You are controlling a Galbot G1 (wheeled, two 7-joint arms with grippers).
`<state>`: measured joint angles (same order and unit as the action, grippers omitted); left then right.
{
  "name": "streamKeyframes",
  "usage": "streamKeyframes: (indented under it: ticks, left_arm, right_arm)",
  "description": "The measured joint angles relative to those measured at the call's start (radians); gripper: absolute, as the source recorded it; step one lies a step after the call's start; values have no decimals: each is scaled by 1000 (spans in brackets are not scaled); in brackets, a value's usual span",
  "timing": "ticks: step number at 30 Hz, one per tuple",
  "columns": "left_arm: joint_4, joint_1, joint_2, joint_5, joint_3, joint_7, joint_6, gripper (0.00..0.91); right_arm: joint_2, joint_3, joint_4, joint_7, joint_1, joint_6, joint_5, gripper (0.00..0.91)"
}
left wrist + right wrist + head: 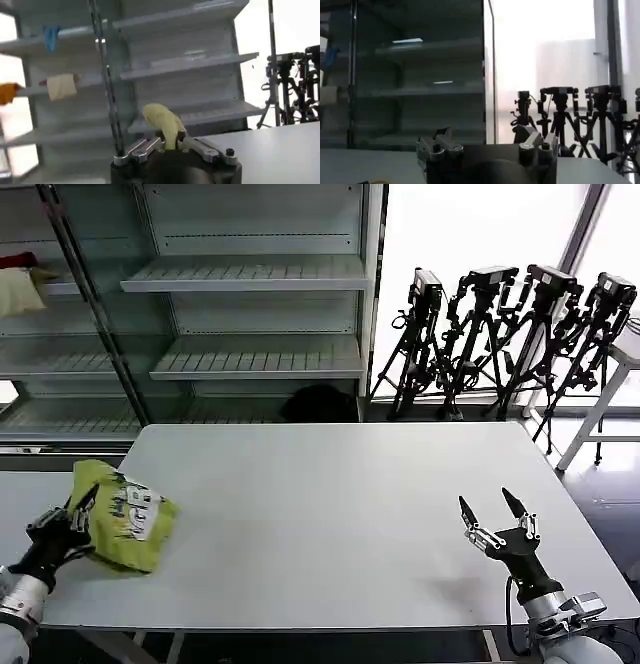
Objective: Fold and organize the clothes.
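Head view: left gripper (pixel 80 514) pinches the bunched shirt (pixel 125 514) at the table's (pixel 330 514) left edge; right gripper (pixel 497 512) spread. The shirt could slip off.

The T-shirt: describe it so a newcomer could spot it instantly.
Start at the white table and go to its left edge. There the T-shirt hangs in the air in a lime-green bunch with a dark-and-white print, and the left gripper is closed on its edge. It is the only cloth over the tabletop.
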<state>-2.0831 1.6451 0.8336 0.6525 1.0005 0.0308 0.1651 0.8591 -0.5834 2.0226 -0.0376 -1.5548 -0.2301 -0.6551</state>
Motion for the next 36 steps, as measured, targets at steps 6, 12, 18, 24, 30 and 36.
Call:
streamKeyframes:
  ticks: [6,12,18,24,30,36]
  left_arm:
    - [27,-17,-63,-138,-14,-92,-59,0]
    - [94,-71,-15,-342,-214,-135,-121,0]
    - [109,-137,31,-471,-414,-148,-136,20]
    - [69,-214,27,-490,-534,-120,-72,30]
    - [65,-307,20,-465,-659,-35,14,907]
    - [48,-425,41,-425,-801,108,89,907]
  right_arm:
    - [1,0,6,2,2,4,0,907]
    - [0,2,6,6,2,8,3,907]
    - [2,11,7,9,10,17,8,907]
    - [12,23,9,10,20,24,16,907]
    - [19,33,17,3,35,37,23,907]
    - [29,51,28,-6,53,58,34,907]
